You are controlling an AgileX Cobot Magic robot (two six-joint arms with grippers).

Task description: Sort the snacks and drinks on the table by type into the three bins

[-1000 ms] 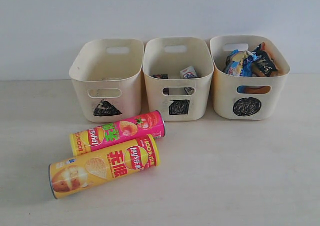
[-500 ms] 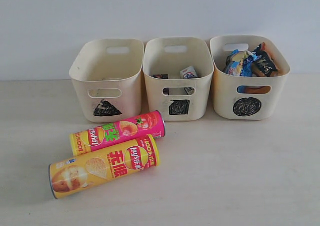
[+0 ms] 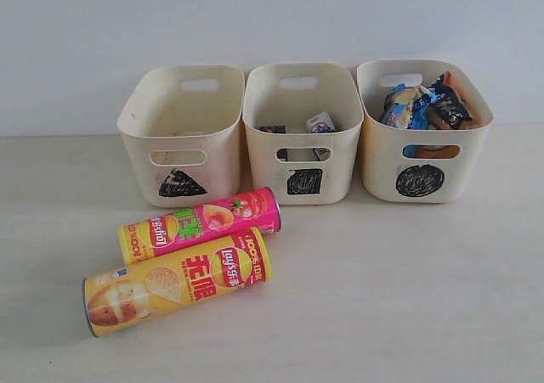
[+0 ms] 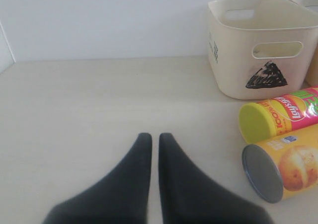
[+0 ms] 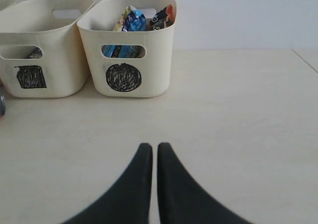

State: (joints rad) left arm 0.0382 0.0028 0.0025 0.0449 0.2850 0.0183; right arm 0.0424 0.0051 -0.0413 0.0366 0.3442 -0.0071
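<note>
Pale beige table w/ faint wood grain, plain white wall behind. Left gripper: black fingers pressed together, nothing between them. Right gripper: same, pressed together & empty.

Two long chip tubes lie on their sides on the table, touching along their length. Both are near the left gripper, ahead of it & off to one side. Yellow-orange cardboard tube is the closer one, w/ its grey metal end facing the gripper. Pink-yellow cardboard tube lies just past it, yellow lid end facing the gripper. Cream plastic bin w/ black triangle stands beyond both tubes; nothing shows inside it.

Ahead of the right gripper stands the cream plastic bin w/ black circle, full of crinkly packets. Beside that is the cream plastic bin w/ black square, w/ a small white & blue carton and a small dark carton inside.

Tubes are prob. light & stiff, so a firm squeeze should be ok. They look smooth & round, so they may roll or slip. Best hold, I think: across the middle, one finger on each round side.

Writing: red "Lay's" badge on both tubes, plus big Chinese words. Pink one also says "100%". Small print on the triangle bin's side is too tiny to read.
</note>
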